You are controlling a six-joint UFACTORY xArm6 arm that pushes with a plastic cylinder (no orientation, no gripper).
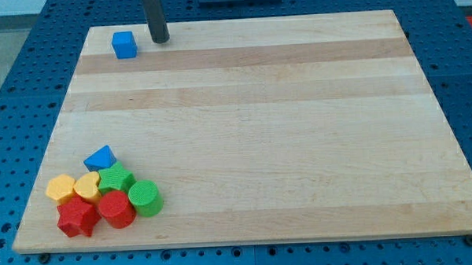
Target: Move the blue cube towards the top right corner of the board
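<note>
Spanning a blue pegboard [14,93], pale striped wooden board [252,132].

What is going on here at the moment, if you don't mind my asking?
I am a single arm with a rod, meant to push the blue cube toward the board's top right corner. The cube sits near the top left corner, and my tip is just to its right. The other blocks lie clustered at the bottom left.
</note>
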